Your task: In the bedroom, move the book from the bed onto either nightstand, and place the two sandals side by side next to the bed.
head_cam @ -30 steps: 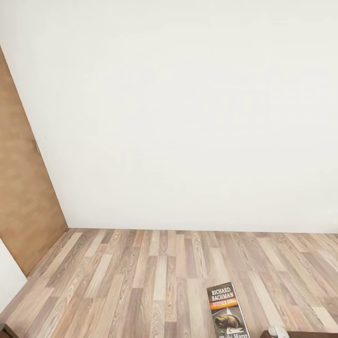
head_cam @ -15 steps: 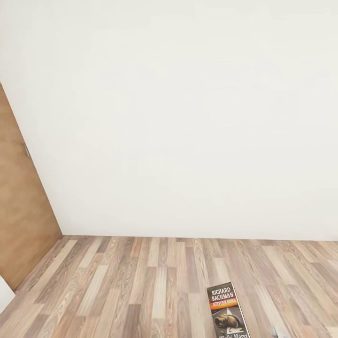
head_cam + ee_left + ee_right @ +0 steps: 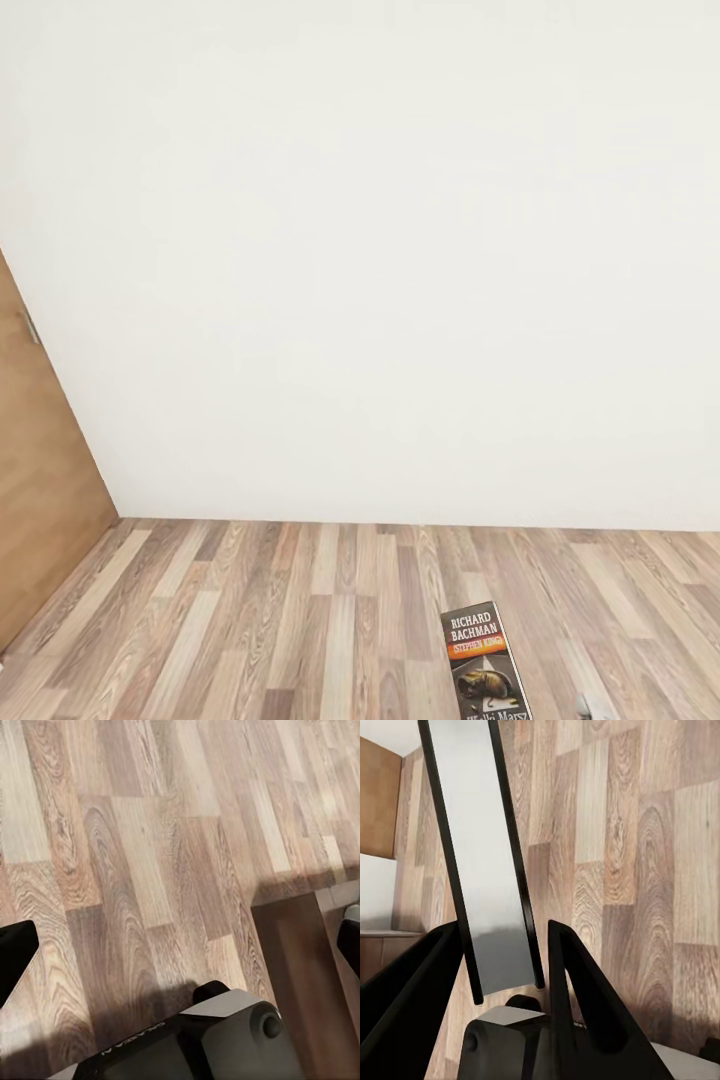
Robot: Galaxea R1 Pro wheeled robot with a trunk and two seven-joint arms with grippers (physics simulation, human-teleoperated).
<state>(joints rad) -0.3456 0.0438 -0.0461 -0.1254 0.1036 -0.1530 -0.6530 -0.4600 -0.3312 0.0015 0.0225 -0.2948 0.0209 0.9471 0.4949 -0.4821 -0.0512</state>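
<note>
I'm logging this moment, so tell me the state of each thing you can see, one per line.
book: upright, cover facing the head camera, held off the floor.
right gripper: jaws shut on the book, one finger on each side of its lower end.
left gripper: jaws open, holding nothing, above the wood floor.
door: brown, at the wall's left edge; cannot tell whether it is open or closed.

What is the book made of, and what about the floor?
The book looks thick: a glossy printed cover with white and orange words, probably paper. The right gripper holds it by its edge. The floor looks like wood planks, with grain lines and a fairly matte finish.
</note>
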